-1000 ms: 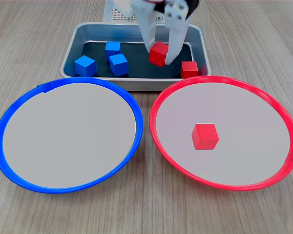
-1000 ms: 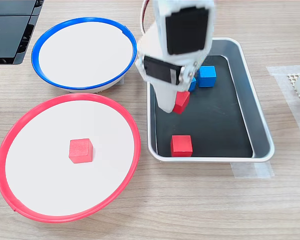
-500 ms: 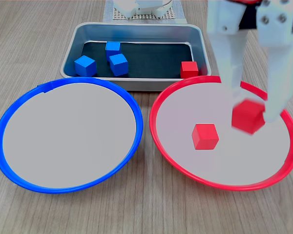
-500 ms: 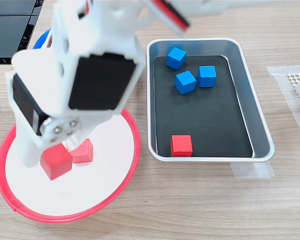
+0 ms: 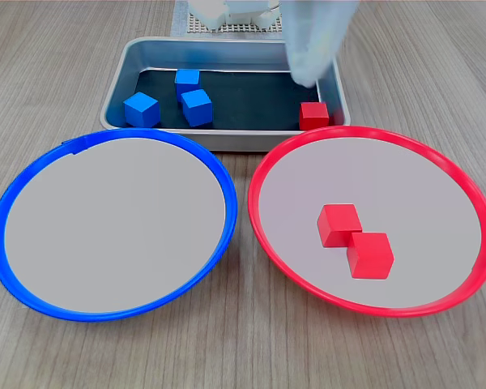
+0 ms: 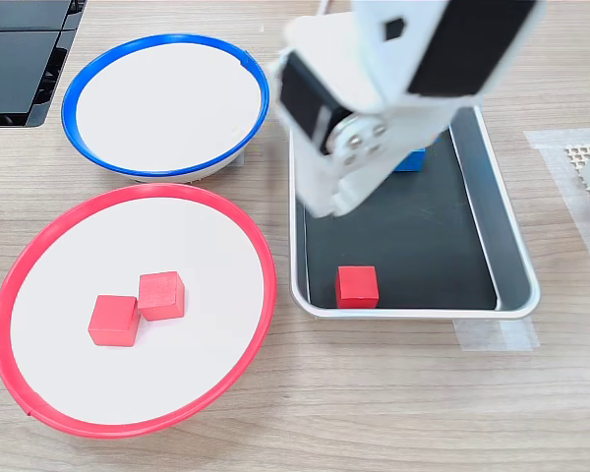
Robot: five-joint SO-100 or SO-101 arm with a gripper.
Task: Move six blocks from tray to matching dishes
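I see the wooden table (image 5: 49,49), then the blue-rimmed dish (image 5: 113,223) empty and the red-rimmed dish (image 5: 470,227) holding two touching matte red cubes (image 5: 355,241), room around them. Metal tray (image 5: 227,53): three blue cubes (image 5: 196,107), one red cube (image 5: 313,115) at its near edge. Gripper (image 6: 329,192) blurred above the tray; can't tell its opening.

White plastic arm (image 6: 374,108), black servo blocks, silver screws; motion-blurred
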